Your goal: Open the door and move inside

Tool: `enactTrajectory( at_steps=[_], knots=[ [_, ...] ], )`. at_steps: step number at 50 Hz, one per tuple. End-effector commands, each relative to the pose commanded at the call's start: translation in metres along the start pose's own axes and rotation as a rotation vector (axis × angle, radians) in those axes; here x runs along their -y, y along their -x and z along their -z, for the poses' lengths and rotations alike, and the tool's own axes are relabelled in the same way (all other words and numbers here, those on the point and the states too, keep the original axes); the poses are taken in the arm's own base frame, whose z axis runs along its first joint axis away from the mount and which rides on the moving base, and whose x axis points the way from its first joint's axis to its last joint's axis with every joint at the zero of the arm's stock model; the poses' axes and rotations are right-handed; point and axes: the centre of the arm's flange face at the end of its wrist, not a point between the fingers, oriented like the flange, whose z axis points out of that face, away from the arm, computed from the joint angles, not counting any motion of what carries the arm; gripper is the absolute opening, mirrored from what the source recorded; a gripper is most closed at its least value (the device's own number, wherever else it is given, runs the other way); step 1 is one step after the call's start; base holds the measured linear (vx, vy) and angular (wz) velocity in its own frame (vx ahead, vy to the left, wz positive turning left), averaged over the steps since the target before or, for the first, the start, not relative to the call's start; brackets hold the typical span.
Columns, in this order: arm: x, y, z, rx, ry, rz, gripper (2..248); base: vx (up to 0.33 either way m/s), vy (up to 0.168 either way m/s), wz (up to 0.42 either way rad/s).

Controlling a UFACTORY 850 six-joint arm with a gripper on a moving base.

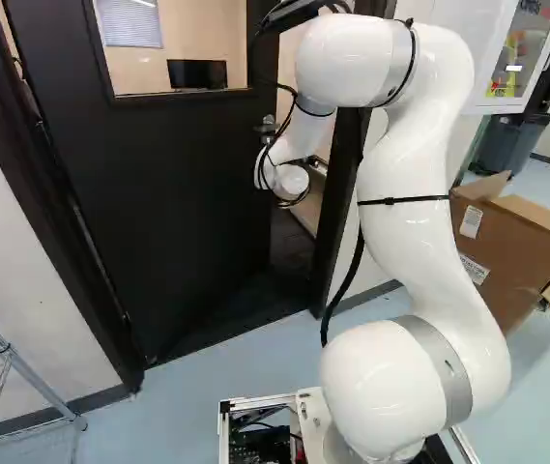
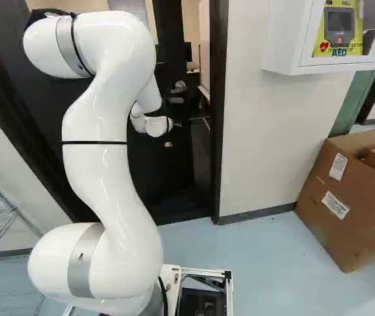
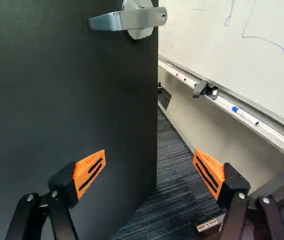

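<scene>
A flat whiteboard point(image 3: 241, 65) lines the far right; left, the black windowed door point(image 1: 178, 193) stands ajar, the black orange-padded gripper point(image 2: 178, 124) (fingers spread wide) facing its edge.

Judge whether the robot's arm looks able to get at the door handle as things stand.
Probably yes: the door handle shows unobstructed in the wrist view, and the tool stands open. The handle lies off the tool's line, so the arm would likely need to shift.

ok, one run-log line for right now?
door: ajar | gripper: open, facing door's free edge | lever handle: ungripped | base: short of doorway | beyond: whiteboard
</scene>
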Motion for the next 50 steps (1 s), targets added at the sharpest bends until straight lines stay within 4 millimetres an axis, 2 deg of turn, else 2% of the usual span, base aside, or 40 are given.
enactTrajectory(
  at_steps=[50],
  knots=[
    [-0.004, 0.021, 0.098, 0.061, -0.039, 0.045, 247, 0.000, 0.000, 0.000]
  ],
)
